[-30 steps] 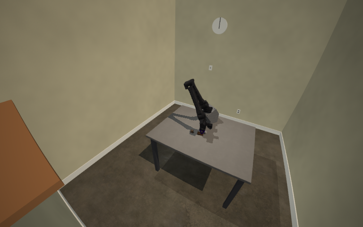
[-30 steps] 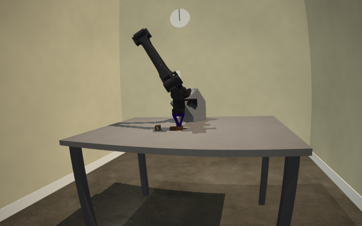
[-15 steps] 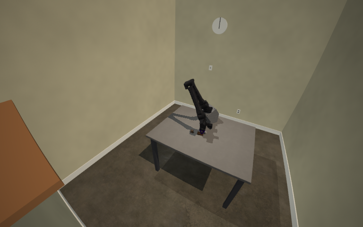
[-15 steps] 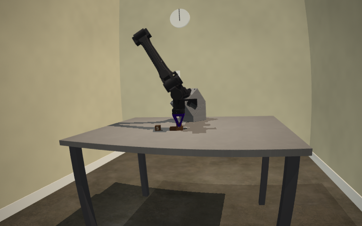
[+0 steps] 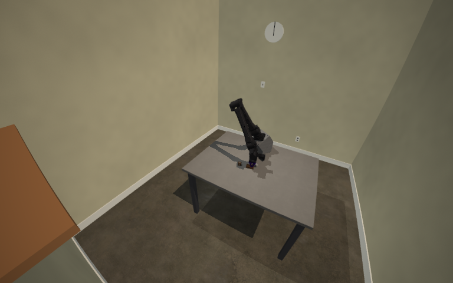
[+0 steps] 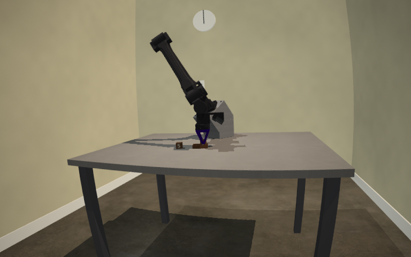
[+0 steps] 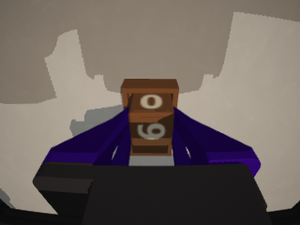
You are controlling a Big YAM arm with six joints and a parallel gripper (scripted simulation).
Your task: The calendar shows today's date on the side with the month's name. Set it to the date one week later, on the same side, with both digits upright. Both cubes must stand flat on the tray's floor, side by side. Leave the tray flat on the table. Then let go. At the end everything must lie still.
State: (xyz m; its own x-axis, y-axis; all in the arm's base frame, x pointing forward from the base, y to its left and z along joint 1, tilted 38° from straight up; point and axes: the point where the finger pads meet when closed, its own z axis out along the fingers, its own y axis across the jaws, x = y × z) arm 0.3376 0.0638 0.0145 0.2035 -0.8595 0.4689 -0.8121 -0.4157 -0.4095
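The black gripper with violet, open-framed fingers (image 5: 252,164) (image 6: 203,143) pointed downward and was closed on a brown cube with pale numerals (image 7: 151,101), one finger against each of two opposite sides. In the wrist view, the cube lay centrally between the fingertips; a 0 was visible on its upper face and a 6- or 9-shaped numeral, turned sideways, on the adjacent face.

The orange-brown rectangular tray (image 5: 249,167) (image 6: 196,146) (image 7: 150,83) lay directly beneath the gripper, its walls visible beyond and on the near side of the pinched cube. Whether that cube touched the tray's floor could not be determined.

A second brown cube, marked with a pale 5 (image 5: 239,163) (image 6: 179,145), stood outside the tray on the grey surface (image 5: 284,186) (image 6: 257,154) (image 7: 262,94), near the tray and left of it in the exterior view. The black jointed arm (image 5: 245,123) (image 6: 179,65) rose above the gripper, with the grey angular base (image 5: 266,145) (image 6: 227,124) behind.
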